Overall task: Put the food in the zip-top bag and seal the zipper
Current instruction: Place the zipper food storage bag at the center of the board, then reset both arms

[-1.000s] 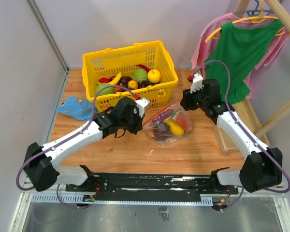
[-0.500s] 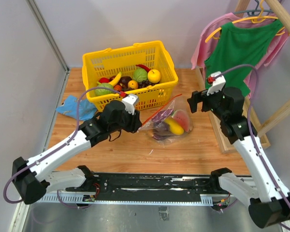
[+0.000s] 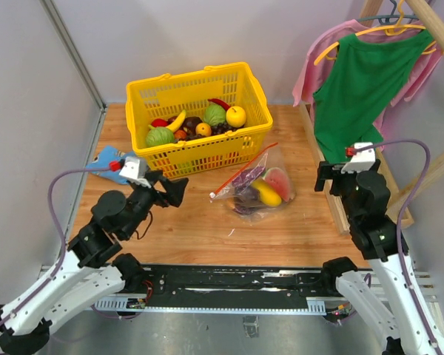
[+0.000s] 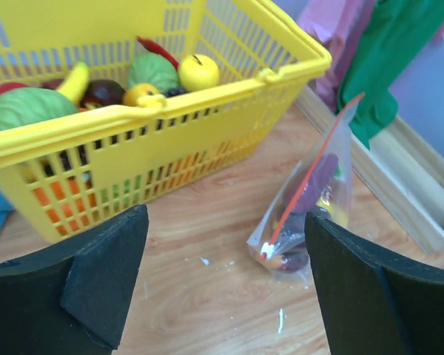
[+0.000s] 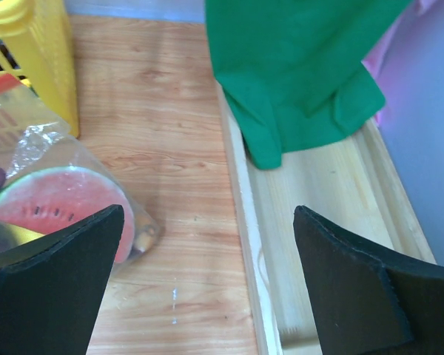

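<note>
A: State of the end effectors?
B: My left end effector (image 3: 172,192) has its jaws wide apart and grips nothing. My right end effector (image 3: 327,174) is the same.
A: Target?
B: The zip-top bag (image 3: 255,188) lies on the tabletop (image 3: 207,237), just in front of the yellow basket (image 3: 207,151), at its right corner. The food (image 3: 280,182) is inside. The zipper (image 3: 244,170) runs diagonally, its white slider (image 4: 266,250) toward my left side and its far end near that corner. Left is nearer the slider.
A: Versus a second ago?
B: Both were up against the bag and have now pulled clear. The seal looks done, unconfirmed.

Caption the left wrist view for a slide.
Open left pincer frames the bag of toy food beside the yellow basket.
</note>
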Available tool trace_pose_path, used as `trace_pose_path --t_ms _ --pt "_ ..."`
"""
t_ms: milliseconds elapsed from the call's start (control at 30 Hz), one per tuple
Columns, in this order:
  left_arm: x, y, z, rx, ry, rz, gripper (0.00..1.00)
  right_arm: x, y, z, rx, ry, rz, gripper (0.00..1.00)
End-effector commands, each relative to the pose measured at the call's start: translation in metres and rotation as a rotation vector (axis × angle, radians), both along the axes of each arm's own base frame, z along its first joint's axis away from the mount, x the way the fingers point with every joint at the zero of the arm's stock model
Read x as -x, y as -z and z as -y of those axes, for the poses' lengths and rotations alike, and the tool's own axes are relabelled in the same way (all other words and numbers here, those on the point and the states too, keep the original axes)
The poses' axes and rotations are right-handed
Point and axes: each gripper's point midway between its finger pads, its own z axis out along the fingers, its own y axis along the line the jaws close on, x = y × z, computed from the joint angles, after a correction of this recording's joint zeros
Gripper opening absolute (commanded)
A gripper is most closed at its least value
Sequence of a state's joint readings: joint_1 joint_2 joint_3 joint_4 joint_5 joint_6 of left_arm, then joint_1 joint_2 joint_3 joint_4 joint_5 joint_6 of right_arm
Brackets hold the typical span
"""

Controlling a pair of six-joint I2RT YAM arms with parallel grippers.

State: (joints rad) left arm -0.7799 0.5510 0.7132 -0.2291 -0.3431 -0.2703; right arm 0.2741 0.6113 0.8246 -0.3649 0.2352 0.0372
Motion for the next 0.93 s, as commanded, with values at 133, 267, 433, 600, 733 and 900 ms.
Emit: trace_pose_path --t_ms 133,267,433,600,733,900 --pt "0.005 -0.005 -0.06 0.058 -0.222 0.153 0.94 0.022 0.012 0.035 0.039 0.161 0.019 0.98" --pt "0.003 0.023 -0.065 0.039 -0.254 0.139 0.96 0.024 0.033 0.035 0.043 0.166 -0.005 0.98" --pt "-0.001 0.039 -0.067 0.046 -0.284 0.122 0.97 0.023 0.031 0.03 0.041 0.136 0.013 0.98" --pt "-0.003 0.044 -0.068 0.017 -0.3 0.108 0.99 0.023 0.029 0.029 0.039 0.129 0.027 0.98" --pt "-0.004 0.044 -0.066 0.01 -0.294 0.107 0.99 0.025 0.028 0.031 0.039 0.135 0.035 0.98" --pt "-0.004 0.044 -0.066 0.007 -0.293 0.106 0.99 0.024 0.028 0.03 0.041 0.127 0.039 0.98"
